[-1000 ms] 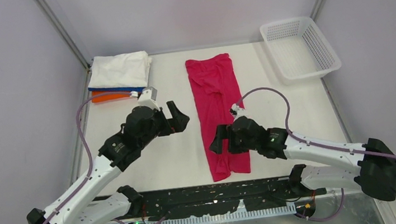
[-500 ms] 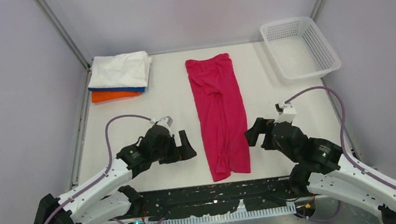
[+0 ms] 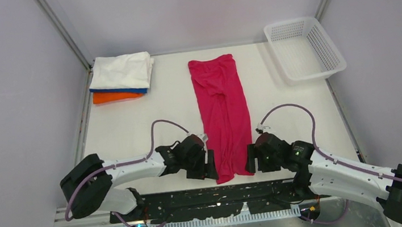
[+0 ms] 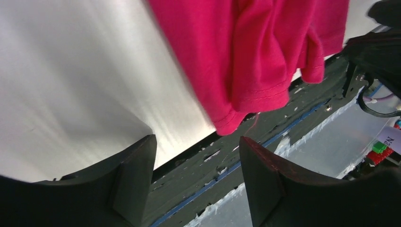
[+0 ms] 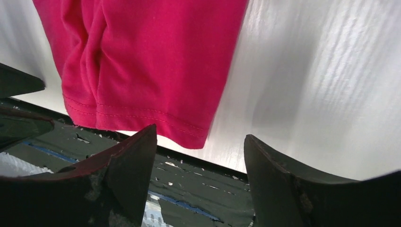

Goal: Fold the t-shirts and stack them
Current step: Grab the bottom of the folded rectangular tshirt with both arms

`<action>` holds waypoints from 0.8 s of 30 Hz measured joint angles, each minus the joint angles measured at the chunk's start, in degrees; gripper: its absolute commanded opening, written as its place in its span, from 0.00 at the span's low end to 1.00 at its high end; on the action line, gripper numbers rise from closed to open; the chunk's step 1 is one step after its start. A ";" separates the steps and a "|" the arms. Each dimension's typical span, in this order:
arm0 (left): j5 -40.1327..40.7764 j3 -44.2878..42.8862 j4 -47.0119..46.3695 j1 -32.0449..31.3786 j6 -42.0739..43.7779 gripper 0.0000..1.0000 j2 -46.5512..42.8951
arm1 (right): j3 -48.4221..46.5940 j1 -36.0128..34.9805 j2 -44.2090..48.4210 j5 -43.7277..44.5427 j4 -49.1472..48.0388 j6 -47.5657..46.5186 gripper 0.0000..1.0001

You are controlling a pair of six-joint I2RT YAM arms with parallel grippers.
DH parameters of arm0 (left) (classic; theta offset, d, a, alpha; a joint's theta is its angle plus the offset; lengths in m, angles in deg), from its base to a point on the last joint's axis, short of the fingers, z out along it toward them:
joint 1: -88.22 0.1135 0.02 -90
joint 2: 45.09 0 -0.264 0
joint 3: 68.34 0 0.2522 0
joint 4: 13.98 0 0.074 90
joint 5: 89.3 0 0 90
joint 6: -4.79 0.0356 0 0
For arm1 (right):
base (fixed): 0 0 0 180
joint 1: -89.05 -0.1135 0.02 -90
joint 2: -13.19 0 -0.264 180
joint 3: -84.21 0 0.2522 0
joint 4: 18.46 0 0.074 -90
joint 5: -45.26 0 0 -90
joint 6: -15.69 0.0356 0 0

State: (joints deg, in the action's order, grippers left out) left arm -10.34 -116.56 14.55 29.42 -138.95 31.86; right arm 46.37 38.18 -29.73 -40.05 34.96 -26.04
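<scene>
Step in hand: end-to-end fold of the magenta-red t-shirt [image 3: 222,111], which lies as a narrow strip down the middle of the surface [image 3: 148,125], hem at the near edge — left gripper [image 3: 211,167] and right gripper [image 3: 250,160] flank its two hem corners, jaws of both apart and empty. Next move, by my judgement: pinch each corner, carry the hem toward the collar with layers even, then add it to the stack [image 3: 123,74] of folded white, blue and orange shirts at far left. No legible writing — a tag [image 4: 390,140] in the left wrist view is cut off.
</scene>
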 measured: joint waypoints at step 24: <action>0.76 -3.15 -3.52 -5.42 -1.66 0.40 6.88 | 5.51 0.00 -0.81 -1.95 -6.82 4.52 0.05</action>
State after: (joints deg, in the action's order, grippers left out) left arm -9.58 -119.70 11.03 23.99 -140.61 38.74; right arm 51.88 38.18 -30.54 -41.99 28.14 -21.51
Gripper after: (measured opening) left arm 0.417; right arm 0.072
